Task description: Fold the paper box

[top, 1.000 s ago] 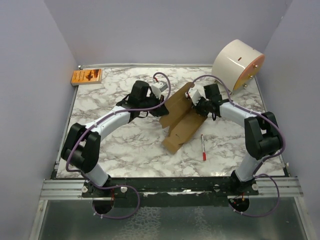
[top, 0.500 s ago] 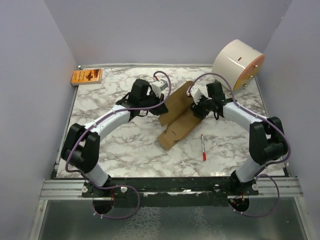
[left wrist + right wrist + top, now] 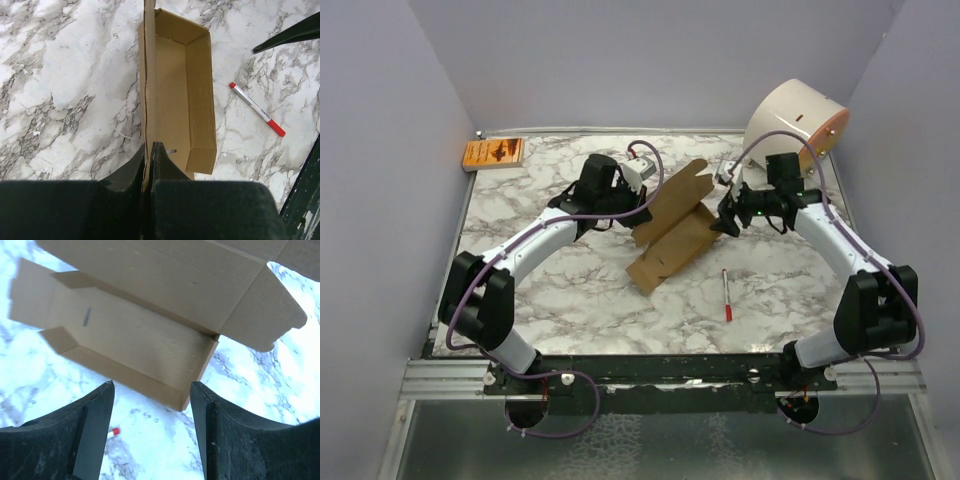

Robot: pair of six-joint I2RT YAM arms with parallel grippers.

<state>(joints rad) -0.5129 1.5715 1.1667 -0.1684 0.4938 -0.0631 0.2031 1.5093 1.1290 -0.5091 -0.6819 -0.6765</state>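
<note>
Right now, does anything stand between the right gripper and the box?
Nothing visible does. The open right gripper hangs just right of the box; the pen lies nearer the arm bases, out of that line.

Top camera sits high behind the arm bases, looking down and forward across the whole table [image 3: 570,300], near edge at the bottom. Left wrist camera stares down past the left gripper [image 3: 150,150], close over the paper box [image 3: 175,90] and red pen [image 3: 257,110]. Right wrist camera, even closer, looks out through the right gripper [image 3: 152,385] at that same box and pen.
</note>
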